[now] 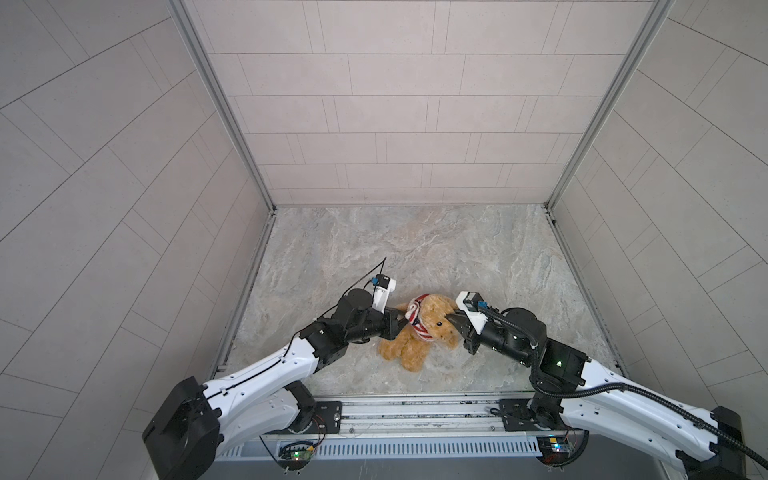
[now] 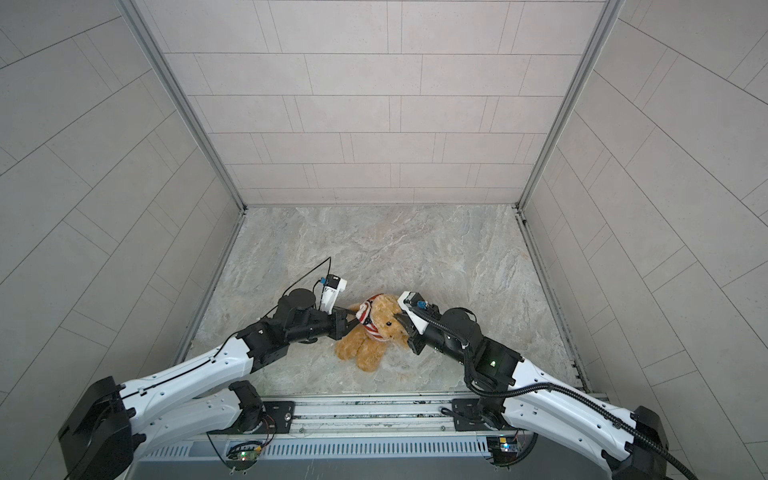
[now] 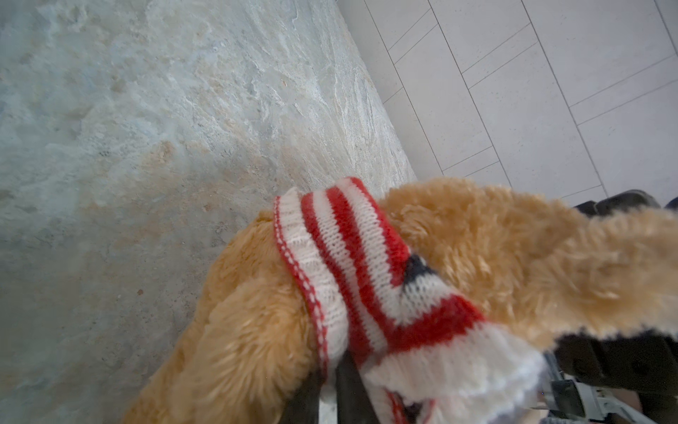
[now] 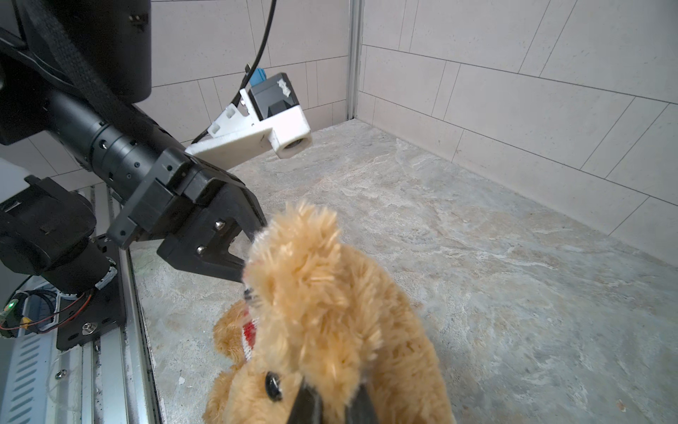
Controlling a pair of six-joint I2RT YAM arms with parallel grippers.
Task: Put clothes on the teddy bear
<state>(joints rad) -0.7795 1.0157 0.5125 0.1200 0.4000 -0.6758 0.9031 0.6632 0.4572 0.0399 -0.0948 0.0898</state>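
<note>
The golden-brown teddy bear (image 1: 409, 349) (image 2: 365, 349) lies near the front middle of the floor with its head raised between my two grippers. A red-and-white striped sweater (image 1: 415, 320) (image 2: 368, 319) is bunched in a ring round its head and neck. My left gripper (image 1: 398, 323) (image 2: 352, 321) is shut on the sweater's white hem (image 3: 330, 323); in the left wrist view its gripper (image 3: 330, 363) pinches the knit. My right gripper (image 1: 451, 320) (image 2: 400, 320) (image 4: 332, 385) is shut on fur at the bear's head (image 4: 323, 293), beside its eye.
The marbled stone floor (image 1: 415, 249) is boxed in by tiled walls (image 1: 395, 124) at the back and on both sides. A metal rail (image 1: 415, 411) with the two arm bases runs along the front edge.
</note>
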